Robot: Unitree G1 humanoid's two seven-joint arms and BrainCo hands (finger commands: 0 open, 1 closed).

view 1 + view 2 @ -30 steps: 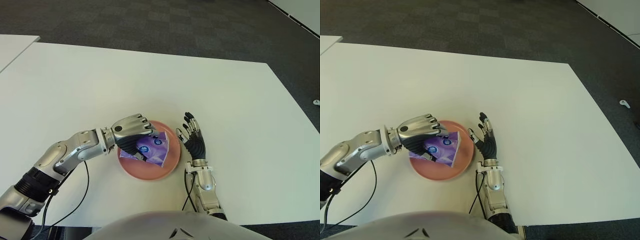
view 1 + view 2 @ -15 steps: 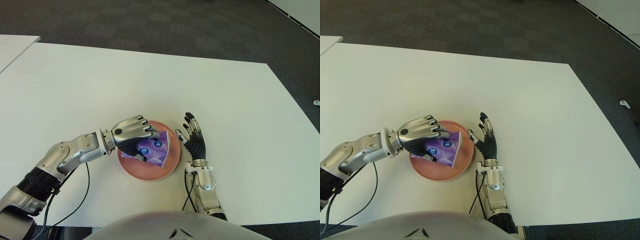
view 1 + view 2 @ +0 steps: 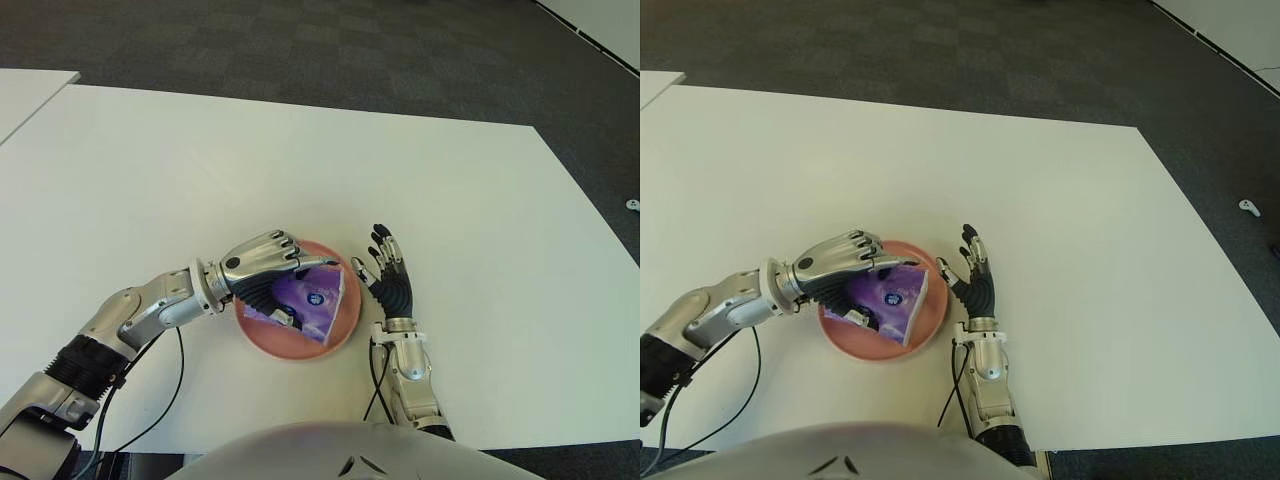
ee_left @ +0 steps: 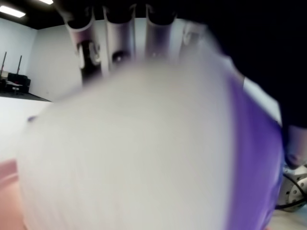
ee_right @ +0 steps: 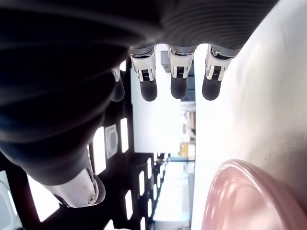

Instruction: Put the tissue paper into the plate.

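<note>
Over the last second the left robot hand [image 3: 262, 265] has loosened: its fingers, which were curled tight over the tissue paper [image 3: 308, 303], now reach out flatter across the top of the purple packet, and the packet has tipped and slid toward the 3 o'clock side of the plate [image 3: 275, 346]. It now sits inside the pink plate, one corner leaning up against the rim at about 2 o'clock. I'd judge the release is underway and the task is nearly finished; what remains is for the hand to lift clear without dragging the packet along. Whether the thumb underneath has really let go I cannot tell from the head views.

The right robot hand [image 3: 388, 280] shows just beside the plate at its 3 o'clock, fingers spread and holding nothing, on the white bench [image 3: 480, 220].

The left wrist view adds what the head cameras miss: the packet fills almost the whole frame, pale with a purple edge, so it is close against the palm, with the fingers [image 4: 118, 33] stretched out beyond it. The right wrist view confirms an empty hand, straight fingers [image 5: 178, 72], and the plate's rim close by.
</note>
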